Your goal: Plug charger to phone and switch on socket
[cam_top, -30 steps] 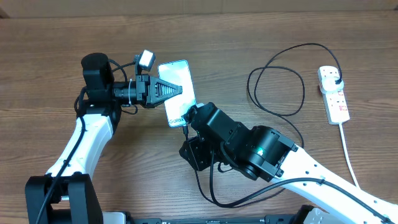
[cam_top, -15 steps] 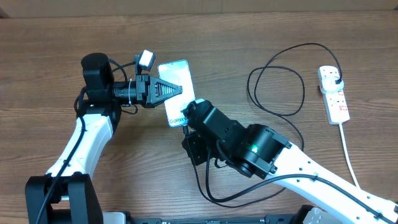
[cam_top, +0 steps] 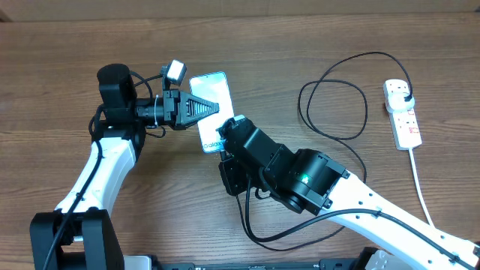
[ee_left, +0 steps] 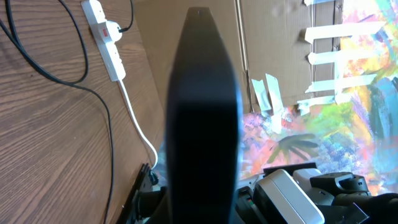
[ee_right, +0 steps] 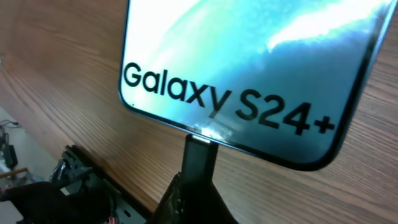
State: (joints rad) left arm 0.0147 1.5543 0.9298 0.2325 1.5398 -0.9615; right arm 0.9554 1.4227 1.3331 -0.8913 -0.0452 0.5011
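Phone (cam_top: 215, 86) is held screen-up above the table (cam_top: 67, 45), left of centre. Its long axis runs from the far edge to the near edge, with the port end nearest and leaning slightly right. The left gripper (cam_top: 217, 108), clenched tight, covers the mid-screen, and its own wrist view shows a dark shape in the middle. From above, the right gripper (cam_top: 225, 142) hides the port end. It is clamped on the charger (ee_right: 200, 155) tip, which touches the bottom edge; how deep the tip sits is unclear.
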